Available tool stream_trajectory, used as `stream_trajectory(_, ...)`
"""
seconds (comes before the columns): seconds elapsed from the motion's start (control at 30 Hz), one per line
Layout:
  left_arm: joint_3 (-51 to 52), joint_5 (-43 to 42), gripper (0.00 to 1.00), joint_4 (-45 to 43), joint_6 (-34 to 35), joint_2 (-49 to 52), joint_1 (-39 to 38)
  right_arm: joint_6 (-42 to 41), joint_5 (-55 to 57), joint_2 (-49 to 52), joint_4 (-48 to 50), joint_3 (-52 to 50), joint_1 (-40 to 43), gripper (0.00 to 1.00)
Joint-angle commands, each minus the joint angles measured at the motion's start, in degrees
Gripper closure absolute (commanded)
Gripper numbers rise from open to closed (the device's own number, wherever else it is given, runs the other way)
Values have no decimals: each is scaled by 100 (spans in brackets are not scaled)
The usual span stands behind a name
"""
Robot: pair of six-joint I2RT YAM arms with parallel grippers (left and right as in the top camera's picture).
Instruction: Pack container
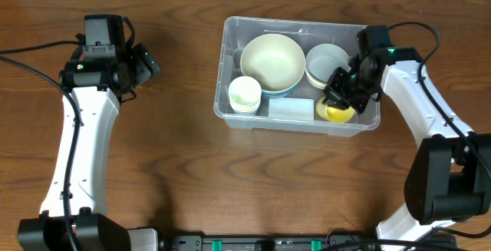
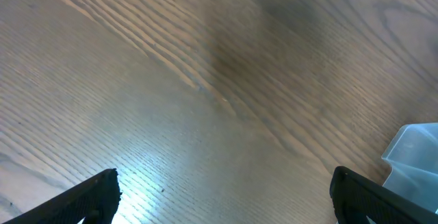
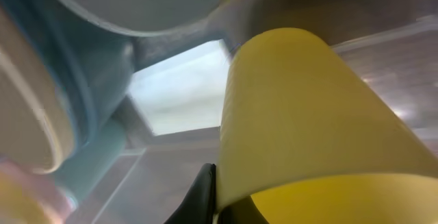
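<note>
container stands centre-right on the table, loaded with bowls and cups. judged light, thin, flexible and slick-walled; best held at the rim lip. right gripper pinches the yellow cup inside it. left gripper gapes wide, holding nothing.

1. Overhead view: bright, even light, sharp focus; shadows on the table faint and soft.
2. Left wrist view: white glare near the bottom edge, dim shadow patch above centre; container corner hazy.
3. Right wrist view: background blur; yellow cup fairly sharp.
</note>
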State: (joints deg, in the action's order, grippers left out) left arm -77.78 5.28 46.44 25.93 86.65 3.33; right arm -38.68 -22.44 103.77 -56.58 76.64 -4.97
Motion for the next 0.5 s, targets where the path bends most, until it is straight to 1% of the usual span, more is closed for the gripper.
stream_trajectory(0.0,-120,11,2,24,74,-92,31,160,1399,225,-304,164,-35,99)
stream_trajectory(0.2,-120,9,2,22,74,-92,31,234,1906,225,-881,835,-35,99)
stream_trajectory(0.33,-120,9,2,24,74,-92,31,234,1904,225,-927,914,-28,99)
stream_trajectory(0.4,-120,9,2,26,74,-92,31,264,1906,227,-938,911,-31,91)
stream_trajectory(0.43,-120,9,2,26,74,-92,31,304,1906,227,-935,911,-31,84)
stream_trajectory(0.47,-120,9,2,24,74,-92,31,319,1910,227,-935,914,-35,80)
